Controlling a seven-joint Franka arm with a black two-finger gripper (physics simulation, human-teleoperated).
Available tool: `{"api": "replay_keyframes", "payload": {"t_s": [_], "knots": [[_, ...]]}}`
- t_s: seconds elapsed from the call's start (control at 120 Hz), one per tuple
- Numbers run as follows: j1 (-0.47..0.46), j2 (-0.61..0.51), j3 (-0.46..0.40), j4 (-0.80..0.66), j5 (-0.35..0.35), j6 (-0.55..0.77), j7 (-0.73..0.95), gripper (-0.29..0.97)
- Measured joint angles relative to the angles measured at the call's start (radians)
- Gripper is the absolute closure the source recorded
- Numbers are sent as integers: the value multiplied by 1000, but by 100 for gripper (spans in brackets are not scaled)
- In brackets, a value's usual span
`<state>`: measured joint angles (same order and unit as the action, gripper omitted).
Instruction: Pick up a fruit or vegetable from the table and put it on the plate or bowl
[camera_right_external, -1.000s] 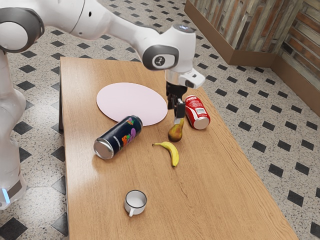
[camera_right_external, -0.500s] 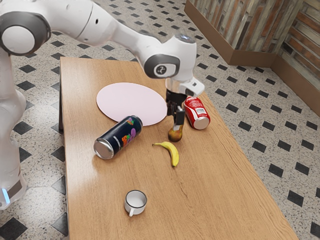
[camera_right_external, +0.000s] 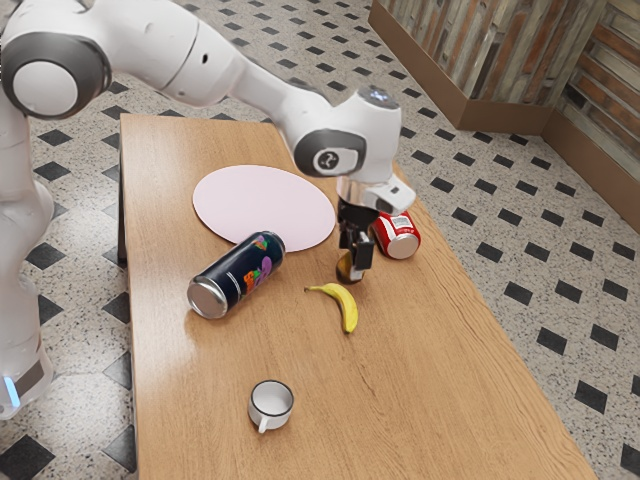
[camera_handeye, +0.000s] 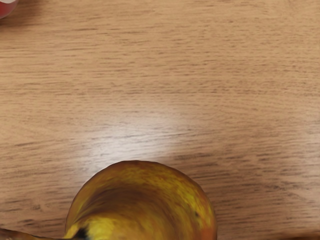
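The gripper (camera_right_external: 356, 258) sits low over the upright pear (camera_right_external: 346, 271), which stands on the tabletop (camera_right_external: 430, 390) towards its edge on the exterior view's right, between the pink plate (camera_right_external: 250, 200) and the red can (camera_right_external: 401, 236), though I cannot tell whether it is grasped

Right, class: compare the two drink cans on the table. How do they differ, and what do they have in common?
The dark can is navy with a colourful print, while the red can is red and white. The dark can looks longer and bulkier than the red can. The dark can lies at the near edge of the plate, and the red can lies off the plate's edge toward the exterior view's right. Both lie on their sides on the table.
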<state>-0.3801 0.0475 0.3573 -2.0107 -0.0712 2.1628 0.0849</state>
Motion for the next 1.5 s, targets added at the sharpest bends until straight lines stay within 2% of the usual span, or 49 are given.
{"api": "replay_keyframes", "payload": {"t_s": [0.267,0.592,0.817,0.95,1.075,1.183,1.308,1.5], "knots": [[17,21,3,-2,-8,12,0,0],[13,41,5,-3,-16,25,1,12],[17,41,5,-6,-12,31,-2,40],[14,25,6,-7,-4,32,-7,44],[0,-55,12,-12,11,22,-11,47],[-44,-136,71,-14,44,5,-14,46],[19,-182,160,-13,85,-12,-16,45],[21,-194,242,-10,117,-24,-18,45]]}}
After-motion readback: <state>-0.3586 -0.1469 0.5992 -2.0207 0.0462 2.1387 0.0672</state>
